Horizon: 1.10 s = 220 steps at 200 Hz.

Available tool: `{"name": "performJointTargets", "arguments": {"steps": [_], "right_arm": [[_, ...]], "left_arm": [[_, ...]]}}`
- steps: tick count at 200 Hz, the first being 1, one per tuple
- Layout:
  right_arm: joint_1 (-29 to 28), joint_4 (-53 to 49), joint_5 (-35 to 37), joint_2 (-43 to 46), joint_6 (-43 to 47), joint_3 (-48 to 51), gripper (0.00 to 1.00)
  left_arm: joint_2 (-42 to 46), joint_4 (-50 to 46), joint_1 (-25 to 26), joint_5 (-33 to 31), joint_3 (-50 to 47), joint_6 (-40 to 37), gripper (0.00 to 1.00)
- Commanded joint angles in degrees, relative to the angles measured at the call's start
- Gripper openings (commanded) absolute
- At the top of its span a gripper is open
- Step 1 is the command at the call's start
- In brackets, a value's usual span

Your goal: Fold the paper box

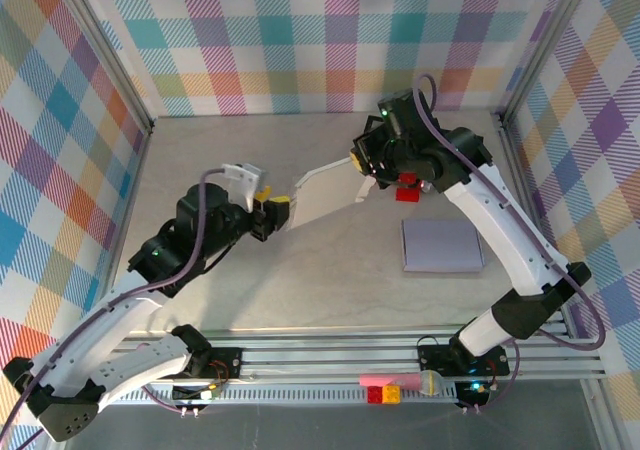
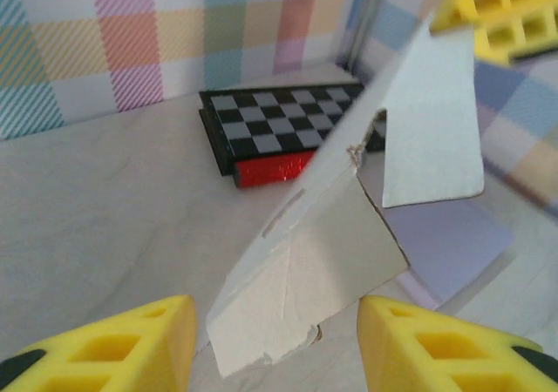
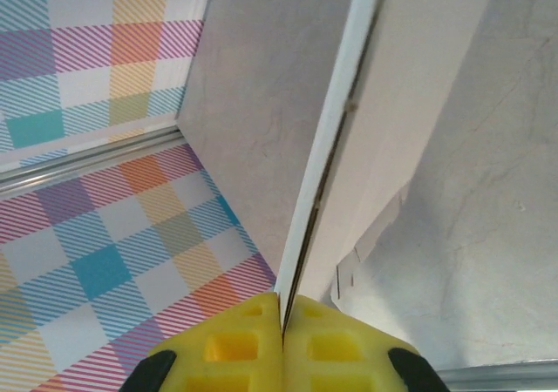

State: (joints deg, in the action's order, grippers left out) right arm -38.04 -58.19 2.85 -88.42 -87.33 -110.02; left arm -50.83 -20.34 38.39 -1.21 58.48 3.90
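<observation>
Yellow-fingered right gripper pinched the paper box tight by its edge, apparently steadying it while the half-open left gripper straddled its corner, gripping nothing.

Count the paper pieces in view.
2. A white paper box held aloft, pinched by the right claw; a lavender sheet flat on the table at right. More may be hidden.

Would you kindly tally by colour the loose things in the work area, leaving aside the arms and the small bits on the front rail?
White: 1, the paper box
Lavender: 1, the flat sheet
Black and grey: 1, the checkered block
Red: 1, the shiny piece in front of it
Total: 4
</observation>
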Motion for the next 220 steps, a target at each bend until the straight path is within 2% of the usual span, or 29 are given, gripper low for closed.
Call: {"name": "performJointTargets", "arguments": {"steps": [1, 13, 43, 62, 74, 148, 167, 184, 220], "right_arm": [[-1.1, -6.5, 0.8, -6.1, -4.1, -6.2, 0.0], [-1.1, -5.5, 1.1, -9.4, -4.7, -8.5, 0.0], [-0.6, -2.7, -0.7, -17.7, -6.6, -11.7, 0.0], [-0.8, 1.5, -1.1, -21.0, -5.8, -11.4, 0.0], [-0.8, 6.0, -1.5, -22.0, -5.5, -9.0, 0.0], [-1.2, 34.0, -8.1, -22.7, -1.8, 10.3, 0.0], [-1.2, 39.2, -8.7, -21.5, -1.2, 14.9, 0.0], [-1.0, 39.1, -8.3, -20.1, -1.7, 16.0, 0.0], [-1.0, 31.4, -4.6, -14.8, -4.3, 13.6, 0.0]], "left_arm": [[0.7, -2.2, -3.6, -3.2, 5.2, 10.8, 0.48], [-0.5, -6.0, -7.3, -3.0, 8.1, 15.7, 0.46], [-2.2, -10.9, -18.6, 5.5, 11.0, 26.0, 0.45], [-4.8, -16.6, -24.8, 10.8, 12.7, 28.9, 0.41], [-6.1, -19.1, -26.8, 12.8, 12.9, 29.2, 0.39], [-12.1, -19.1, -28.2, 14.0, 4.8, 28.1, 0.39], [-13.0, -17.9, -28.2, 14.4, 1.8, 26.6, 0.35], [-13.0, -18.8, -28.2, 14.7, -0.9, 25.8, 0.3], [-8.4, -15.3, -28.2, 15.9, -8.7, 31.6, 0.31]]}}
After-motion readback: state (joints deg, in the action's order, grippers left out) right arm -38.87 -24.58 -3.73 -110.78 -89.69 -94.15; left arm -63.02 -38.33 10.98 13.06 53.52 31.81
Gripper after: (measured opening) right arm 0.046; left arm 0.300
